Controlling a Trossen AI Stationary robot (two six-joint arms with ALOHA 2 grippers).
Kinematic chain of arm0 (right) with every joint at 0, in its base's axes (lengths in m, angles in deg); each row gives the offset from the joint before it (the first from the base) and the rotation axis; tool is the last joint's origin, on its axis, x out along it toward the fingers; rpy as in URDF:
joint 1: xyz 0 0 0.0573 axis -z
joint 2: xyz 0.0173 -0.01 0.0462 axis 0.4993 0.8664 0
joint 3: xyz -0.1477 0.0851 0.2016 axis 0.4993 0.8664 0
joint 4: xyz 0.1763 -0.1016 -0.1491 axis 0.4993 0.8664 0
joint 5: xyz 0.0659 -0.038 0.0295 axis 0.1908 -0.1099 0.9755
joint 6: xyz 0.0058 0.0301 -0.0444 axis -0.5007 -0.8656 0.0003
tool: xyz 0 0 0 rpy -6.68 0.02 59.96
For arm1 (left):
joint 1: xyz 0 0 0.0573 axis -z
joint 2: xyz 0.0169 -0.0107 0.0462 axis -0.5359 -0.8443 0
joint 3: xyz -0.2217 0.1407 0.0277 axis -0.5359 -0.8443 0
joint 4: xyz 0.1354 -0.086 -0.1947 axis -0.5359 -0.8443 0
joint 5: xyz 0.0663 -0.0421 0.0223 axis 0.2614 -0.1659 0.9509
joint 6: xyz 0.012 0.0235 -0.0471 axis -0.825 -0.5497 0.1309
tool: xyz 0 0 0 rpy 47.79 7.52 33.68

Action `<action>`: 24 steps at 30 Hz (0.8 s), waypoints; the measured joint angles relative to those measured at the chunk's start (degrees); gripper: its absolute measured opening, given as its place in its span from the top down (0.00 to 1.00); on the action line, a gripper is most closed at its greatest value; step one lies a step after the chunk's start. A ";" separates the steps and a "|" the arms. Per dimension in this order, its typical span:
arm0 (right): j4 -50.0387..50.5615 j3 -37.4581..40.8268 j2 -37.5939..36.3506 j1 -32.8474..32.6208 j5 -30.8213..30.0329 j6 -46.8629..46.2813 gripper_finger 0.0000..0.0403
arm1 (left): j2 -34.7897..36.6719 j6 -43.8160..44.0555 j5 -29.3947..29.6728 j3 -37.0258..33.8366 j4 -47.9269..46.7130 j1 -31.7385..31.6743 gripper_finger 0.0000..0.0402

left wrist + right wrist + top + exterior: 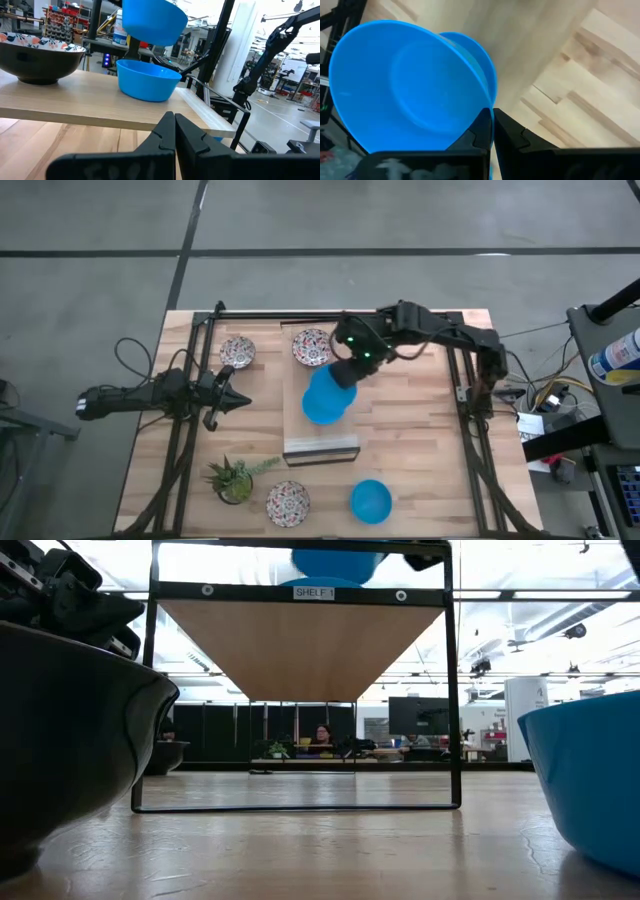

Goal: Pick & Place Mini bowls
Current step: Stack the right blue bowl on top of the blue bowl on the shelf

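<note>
- Blue mini bowl, tilted, pinched by its rim in right pincer, above second blue bowl on shelf.
- Left pincer closed, empty, over tabletop.

3 mini bowls are plain bright blue; 3 others are white with red-and-dark florals. The surface is pale wood, the potted plant green.

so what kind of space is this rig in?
Looks like a robotics lab or workshop in an open industrial hall: concrete floor around the table, stocked racks and another robot arm behind.
</note>
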 joint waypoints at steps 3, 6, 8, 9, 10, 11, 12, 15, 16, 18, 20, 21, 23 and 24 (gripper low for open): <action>0.30 -2.86 2.88 0.20 0.44 1.51 0.98 | 0.00 0.00 0.00 0.00 0.02 0.01 1.00; 2.92 -5.47 5.53 0.39 0.57 2.77 0.98 | 0.02 0.00 0.00 0.00 0.02 0.01 1.00; 4.36 -7.27 7.37 0.41 0.52 3.69 0.98 | 0.00 0.00 0.00 0.00 0.02 0.01 1.00; 5.15 -8.11 8.24 0.41 0.52 4.14 0.98 | 0.00 0.00 0.00 0.00 0.00 0.00 1.00; 5.66 -8.86 8.95 0.39 0.52 4.58 0.98 | 0.00 0.00 0.00 0.00 0.01 0.00 1.00; 5.76 -9.42 9.58 0.37 0.54 4.97 0.98 | 0.02 0.00 0.00 0.00 0.00 -0.01 1.00; 5.76 -9.86 10.06 0.33 0.69 5.34 0.98 | 0.00 0.00 0.00 0.00 0.01 0.00 1.00; 5.78 -10.05 10.99 0.33 1.64 6.01 0.98 | 0.00 0.00 0.00 0.00 0.01 0.00 1.00; 5.79 -10.04 11.17 0.33 1.70 6.24 0.98 | 0.00 0.00 0.00 0.00 0.00 0.00 1.00; 5.78 -10.00 11.44 0.33 1.77 6.74 0.98 | 0.00 0.00 0.00 0.00 0.02 0.00 1.00; 5.82 -10.00 11.44 0.33 1.87 6.78 0.98 | 0.02 0.00 0.00 0.00 0.00 0.01 1.00; 5.83 -10.00 11.44 0.33 2.01 6.95 0.98 | 0.00 0.00 0.00 0.00 0.01 0.01 1.00; 5.91 -10.00 11.59 0.33 2.03 7.15 0.98 | 0.00 0.00 0.00 0.00 0.00 0.01 1.00; 5.98 -10.00 11.67 0.33 2.00 7.20 0.98 | 0.00 0.00 0.00 0.00 0.02 0.01 1.00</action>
